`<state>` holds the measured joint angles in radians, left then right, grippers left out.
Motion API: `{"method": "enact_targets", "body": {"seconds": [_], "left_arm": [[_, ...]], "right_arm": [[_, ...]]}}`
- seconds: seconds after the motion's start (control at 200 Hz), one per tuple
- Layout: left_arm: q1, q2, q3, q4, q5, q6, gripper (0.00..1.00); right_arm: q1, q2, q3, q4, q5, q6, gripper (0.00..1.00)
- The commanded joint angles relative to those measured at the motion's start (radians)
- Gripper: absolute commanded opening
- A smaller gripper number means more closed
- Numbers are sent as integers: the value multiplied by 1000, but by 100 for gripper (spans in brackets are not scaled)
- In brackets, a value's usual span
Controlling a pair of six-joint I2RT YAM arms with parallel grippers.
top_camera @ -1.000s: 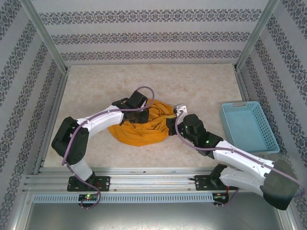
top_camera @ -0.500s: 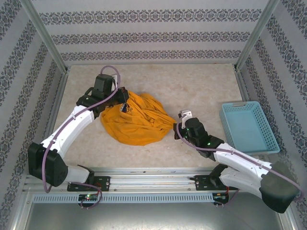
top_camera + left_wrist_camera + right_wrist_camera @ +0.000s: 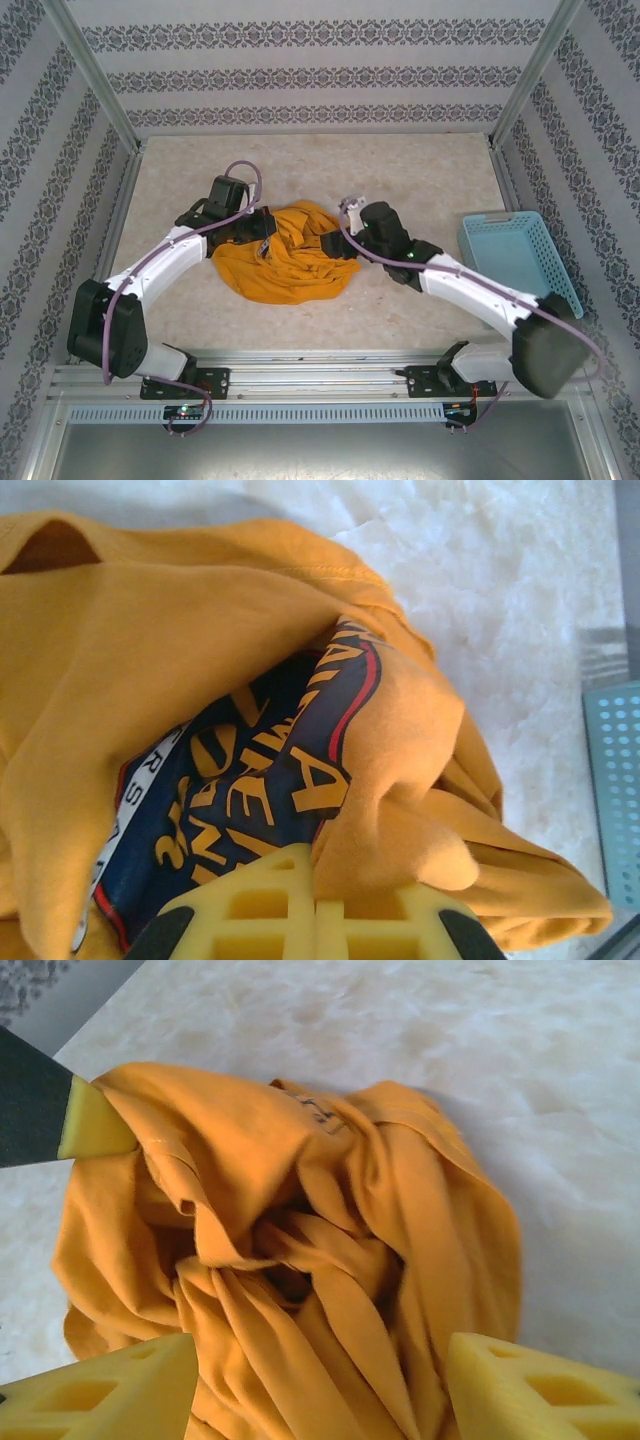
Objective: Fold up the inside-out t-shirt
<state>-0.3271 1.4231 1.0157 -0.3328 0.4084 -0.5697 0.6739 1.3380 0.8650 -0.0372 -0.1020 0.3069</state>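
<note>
- T-shirt [image 3: 290, 265] lies bunched mid-worktop [image 3: 400, 170].
- Left hand [image 3: 315, 910] is clamped tight on a fold.
- Right hand [image 3: 320, 1380] is spread wide and empty, over the heap.
- Risk: the right hand pinches several layers at once, so the shirt won't spread.

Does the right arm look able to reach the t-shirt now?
Likely yes: the right pincer hangs open just above the t-shirt, nothing between; the left pincer grips the opposite side.

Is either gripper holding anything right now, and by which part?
Left gripper pinches the t-shirt at a bunched fold beside the dark print; right gripper is open, holding nothing.
</note>
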Motion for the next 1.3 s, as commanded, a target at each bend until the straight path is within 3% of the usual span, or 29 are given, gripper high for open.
{"method": "enact_targets", "body": {"seconds": [0.0,0.175,0.295,0.415,0.555,0.899,1.079,1.244,1.294], "left_arm": [[-2,-37,-23,55,24,-21,0],[-2,-56,-27,50,8,-21,0],[4,-59,-12,26,-22,-14,0],[19,-49,14,4,-35,-4,0],[70,-37,57,-47,-70,0,0],[342,-50,91,-65,5,-89,0],[322,7,55,3,119,-94,0],[208,69,85,-26,138,-27,0],[170,90,102,-38,129,-8,0]], "right_arm": [[23,120,77,-45,-79,-46,70],[61,285,157,-61,-84,-67,67],[67,336,122,-17,-71,-97,62],[63,334,114,-41,-23,-120,39],[62,235,78,-34,16,-132,0],[23,-274,-149,88,23,-86,0],[-25,-280,-318,162,72,48,0],[-57,-206,-312,119,69,98,0],[-59,-190,-264,72,76,76,18]]}}
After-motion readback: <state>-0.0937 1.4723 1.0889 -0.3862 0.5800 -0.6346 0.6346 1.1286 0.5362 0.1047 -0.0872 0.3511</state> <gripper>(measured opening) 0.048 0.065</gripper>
